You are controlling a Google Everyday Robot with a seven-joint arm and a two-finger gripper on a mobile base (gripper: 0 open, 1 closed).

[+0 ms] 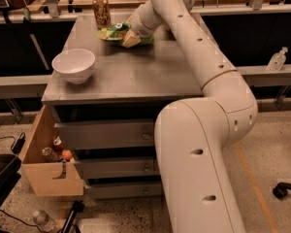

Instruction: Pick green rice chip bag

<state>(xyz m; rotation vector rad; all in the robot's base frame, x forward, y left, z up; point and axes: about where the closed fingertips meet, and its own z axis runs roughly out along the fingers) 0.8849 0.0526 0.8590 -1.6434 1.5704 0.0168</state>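
The green rice chip bag [113, 32] lies flat at the far middle of the grey table [136, 76], glossy green with white and orange patches. My gripper [129, 35] is at the end of the long white arm, down on the bag's middle and touching it. A pale yellow patch [131, 41] shows right under the gripper; I cannot tell whether it belongs to the gripper or to another bag. The gripper hides the middle part of the bag.
A brown drink can [102, 11] stands just behind and left of the bag. A white bowl [73, 65] sits near the table's front left. Below the table, a wooden drawer [43, 171] is pulled open on the left with small items inside. My arm's base fills the lower right.
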